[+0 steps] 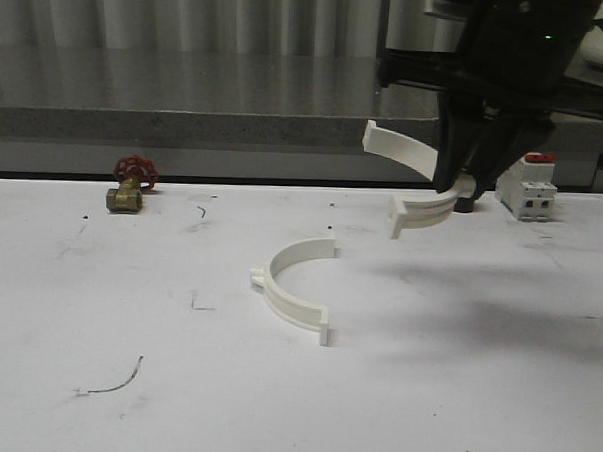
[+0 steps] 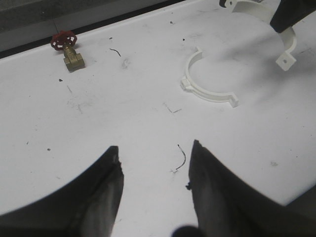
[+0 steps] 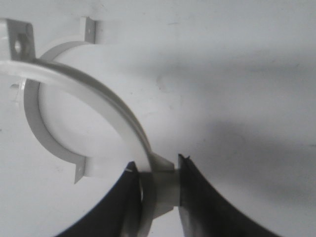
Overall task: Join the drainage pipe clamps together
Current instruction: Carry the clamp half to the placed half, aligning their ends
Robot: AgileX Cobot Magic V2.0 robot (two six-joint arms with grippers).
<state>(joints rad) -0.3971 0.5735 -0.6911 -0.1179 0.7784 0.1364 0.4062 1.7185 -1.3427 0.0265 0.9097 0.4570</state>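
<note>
At upper right of the front view, the right pincer (image 1: 461,189) grips 1 white half-ring (image 1: 413,151) above the counter (image 1: 454,393). The other half-ring (image 1: 294,286) lies at frame centre. The left pincer (image 2: 154,173) hangs wide, holding nothing.

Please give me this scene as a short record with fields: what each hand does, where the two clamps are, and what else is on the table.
right hand: shut on one clamp, held above the table
free clamp: flat on the table, apart from the held one
left hand: open, holds nothing, over bare table
valve: far left, red handwheel
breaker: far right, behind the right hand
task state: clamps not yet joined
</note>
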